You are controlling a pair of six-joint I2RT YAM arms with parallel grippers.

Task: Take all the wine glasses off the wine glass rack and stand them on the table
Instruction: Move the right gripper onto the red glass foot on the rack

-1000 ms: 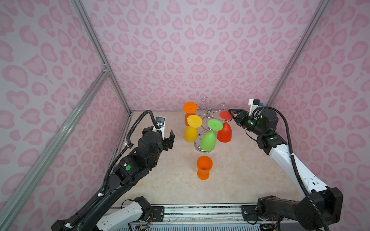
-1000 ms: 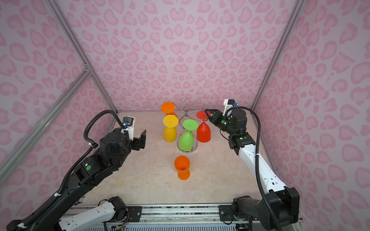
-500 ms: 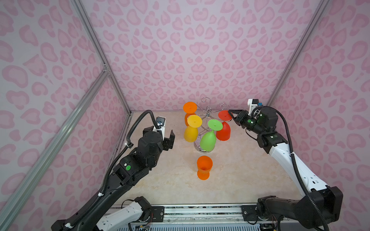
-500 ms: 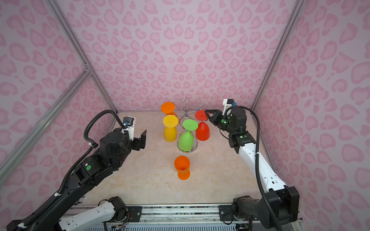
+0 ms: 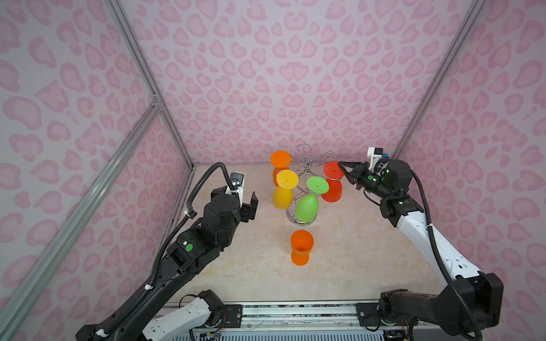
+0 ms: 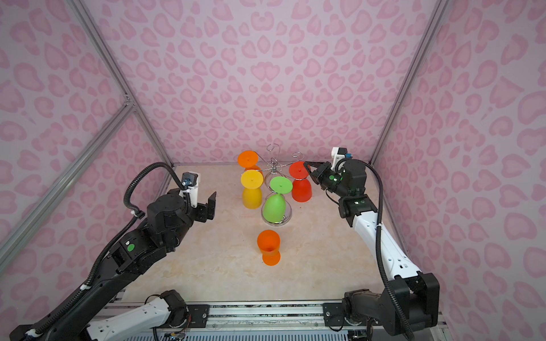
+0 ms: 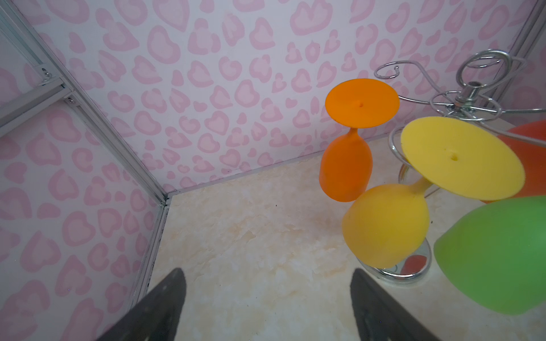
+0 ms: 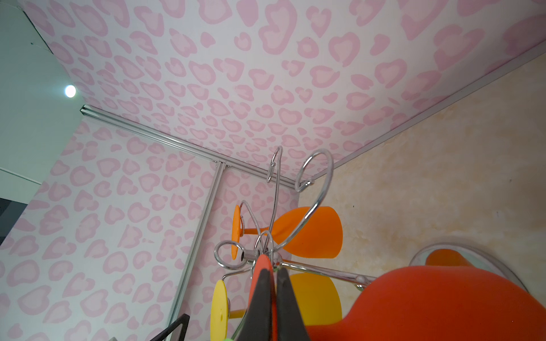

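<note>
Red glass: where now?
In both top views the red glass hangs upside down at the right of the rack, beside the green glass, foot pinched by the right gripper.

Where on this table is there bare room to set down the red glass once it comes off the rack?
Bare tabletop lies between the upright orange glass and the right arm, and between that glass and the left arm, forward to the front rail. The back is crowded around the wine glass rack and its hanging glasses.
</note>
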